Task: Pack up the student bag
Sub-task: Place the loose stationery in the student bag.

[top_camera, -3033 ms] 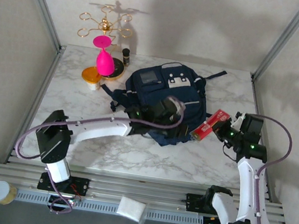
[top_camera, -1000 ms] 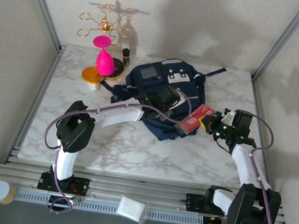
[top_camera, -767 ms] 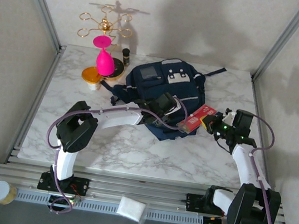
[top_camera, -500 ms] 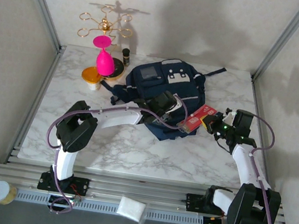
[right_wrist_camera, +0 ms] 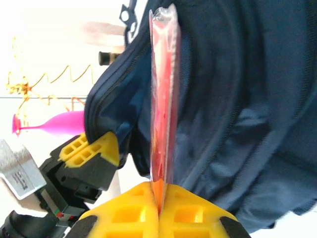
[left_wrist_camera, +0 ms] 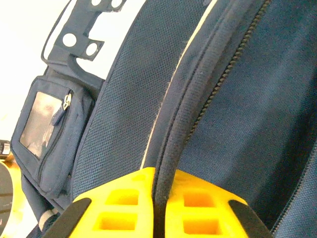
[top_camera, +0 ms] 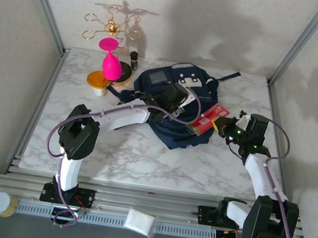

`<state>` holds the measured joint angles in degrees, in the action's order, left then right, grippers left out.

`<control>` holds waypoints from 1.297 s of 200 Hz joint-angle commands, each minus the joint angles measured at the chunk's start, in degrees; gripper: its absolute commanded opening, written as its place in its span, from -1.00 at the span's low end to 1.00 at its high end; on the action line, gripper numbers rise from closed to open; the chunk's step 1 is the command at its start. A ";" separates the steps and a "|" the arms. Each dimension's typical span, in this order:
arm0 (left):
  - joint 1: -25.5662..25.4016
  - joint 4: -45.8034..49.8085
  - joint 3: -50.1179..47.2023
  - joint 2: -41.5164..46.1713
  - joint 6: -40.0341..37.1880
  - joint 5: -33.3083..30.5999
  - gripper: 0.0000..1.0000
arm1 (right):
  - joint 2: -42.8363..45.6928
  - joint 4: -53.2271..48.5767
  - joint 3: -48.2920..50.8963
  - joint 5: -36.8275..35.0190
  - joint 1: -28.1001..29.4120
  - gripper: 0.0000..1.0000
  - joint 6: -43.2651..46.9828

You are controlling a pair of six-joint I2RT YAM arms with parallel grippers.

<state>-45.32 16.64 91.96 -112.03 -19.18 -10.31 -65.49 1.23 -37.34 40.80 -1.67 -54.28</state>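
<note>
**A:** Where does the navy-blue fabric backpack [top_camera: 174,134] lie?

**B:** Mid-way across the marble worktop [top_camera: 141,158], toward its far edge.

**A:** And to its left?

**B:** Near the far left corner a pink goblet [top_camera: 111,61] stands on a black round dish [top_camera: 124,78]. An orange-lidded round jar [top_camera: 97,80] is left of them and a small dark bottle [top_camera: 134,60] is behind. A gold wire rack [top_camera: 109,25] stands farthest back.

**A:** Its right?

**B:** A flat red foil packet [top_camera: 209,117] sits between the right gripper's [top_camera: 220,124] fingers, its far end against the backpack's right side. The left gripper [top_camera: 172,100] is on the backpack's middle, with a zipper edge between its fingers.

**A:** Nearer than the worktop?

**B:** A white pouch [top_camera: 139,221] lies on the front rail, with a round tin [top_camera: 1,204] at its left end.
</note>
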 commanded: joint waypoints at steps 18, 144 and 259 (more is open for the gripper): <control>0.77 5.08 7.81 -0.13 10.27 3.37 -1.00 | -2.55 10.56 0.43 -3.88 3.74 -1.00 -7.02; -7.68 6.26 13.21 0.35 44.00 7.78 -1.00 | -21.51 28.17 -4.93 -12.89 11.32 -1.00 -12.00; -3.40 3.33 8.71 1.57 49.05 4.66 -1.00 | -16.20 2.61 -8.23 -10.89 10.31 0.02 3.53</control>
<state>-49.91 24.77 101.51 -113.27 27.24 -5.08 -85.56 13.74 -45.69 29.95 10.22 -56.36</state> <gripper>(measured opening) 0.074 0.498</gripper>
